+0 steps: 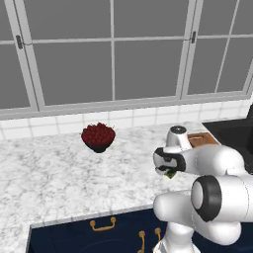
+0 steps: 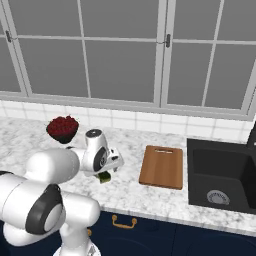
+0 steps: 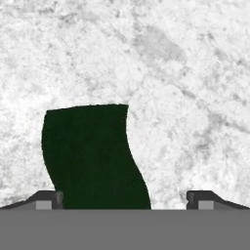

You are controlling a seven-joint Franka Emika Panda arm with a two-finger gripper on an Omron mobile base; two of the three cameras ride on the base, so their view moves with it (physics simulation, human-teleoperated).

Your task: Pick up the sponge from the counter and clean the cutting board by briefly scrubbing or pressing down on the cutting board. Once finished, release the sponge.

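The sponge (image 3: 93,154) lies on the white marble counter (image 3: 185,73) with its dark green top up. My gripper (image 3: 124,200) hovers right over it, open, its two fingertips (image 3: 49,199) far apart, and the sponge sits nearer the left one. From the base views a bit of yellow-green sponge (image 2: 104,177) (image 1: 171,174) peeks out under the hand; my gripper (image 2: 107,172) (image 1: 169,171) points down at it. The reddish-brown cutting board (image 2: 161,166) (image 1: 201,140) lies flat to the sponge's right, apart from it.
A dark bowl of red fruit (image 1: 98,136) (image 2: 62,128) stands behind and left of the hand near the tiled wall. The black sink basin (image 2: 220,175) (image 1: 234,133) is set into the counter right of the board. Windows run along the back.
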